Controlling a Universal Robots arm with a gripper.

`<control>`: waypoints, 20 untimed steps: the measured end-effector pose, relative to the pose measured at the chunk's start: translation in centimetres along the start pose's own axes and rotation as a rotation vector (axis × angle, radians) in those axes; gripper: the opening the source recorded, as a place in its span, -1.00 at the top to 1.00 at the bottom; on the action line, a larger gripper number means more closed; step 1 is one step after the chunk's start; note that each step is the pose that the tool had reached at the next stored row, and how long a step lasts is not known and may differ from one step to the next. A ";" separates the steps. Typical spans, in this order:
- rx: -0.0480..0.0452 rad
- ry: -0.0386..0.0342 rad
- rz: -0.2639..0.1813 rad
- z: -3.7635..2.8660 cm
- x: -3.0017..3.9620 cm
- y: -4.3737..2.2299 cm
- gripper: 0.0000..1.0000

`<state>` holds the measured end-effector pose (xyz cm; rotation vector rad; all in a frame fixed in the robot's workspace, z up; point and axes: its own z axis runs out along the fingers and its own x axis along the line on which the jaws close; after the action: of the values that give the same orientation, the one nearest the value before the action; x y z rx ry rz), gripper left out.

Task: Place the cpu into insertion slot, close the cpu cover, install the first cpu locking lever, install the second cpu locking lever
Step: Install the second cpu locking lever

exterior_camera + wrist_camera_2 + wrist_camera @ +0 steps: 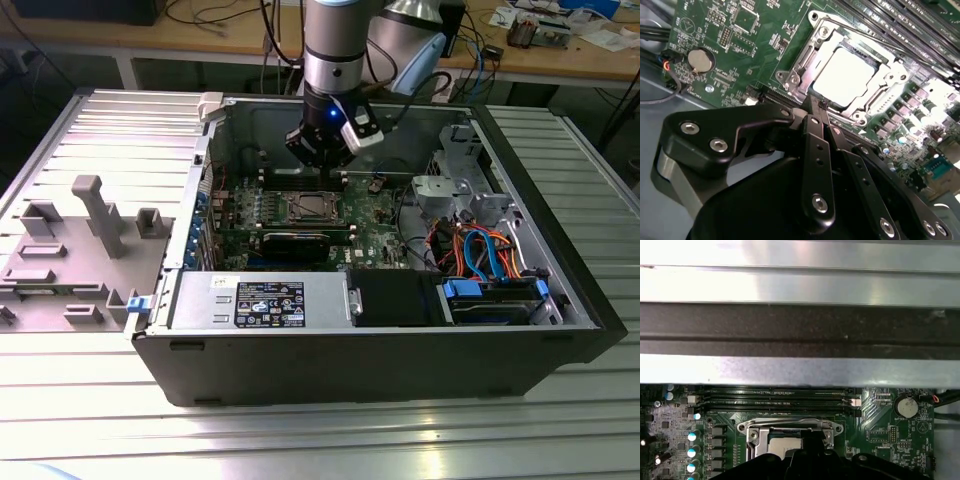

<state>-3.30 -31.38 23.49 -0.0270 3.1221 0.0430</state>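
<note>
The insertion slot (845, 75) on the green motherboard (740, 45) serves as the landmark here. The cpu (842, 76) lies flat inside it, its pale metal top facing up, and the cpu cover (807, 60) is folded down around it so that the chip shows through the frame's central cut-out. The gripper (815, 107) hangs just beside the slot's edge, on the side of the long black memory slots (900, 35) at the back; its two black fingers (817, 150) are pressed together with nothing between them. The tips seem to reach the slot's rim near a thin locking lever (790, 102), though I cannot tell whether they touch it. A round coin battery (699, 61) sits well apart from the slot on the same board. In the exterior view the gripper (325, 172) hovers directly above the slot (306, 208), inside the open computer case (380, 350).
</note>
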 end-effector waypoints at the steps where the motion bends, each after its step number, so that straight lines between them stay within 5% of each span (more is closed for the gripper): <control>1: 0.0001 0.0001 0.000 -0.10 0.00 0.00 0.79; 20: 0.0001 0.0001 0.000 -0.18 0.01 -0.47 0.79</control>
<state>-3.30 -31.85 23.65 -0.0270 3.1221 0.0430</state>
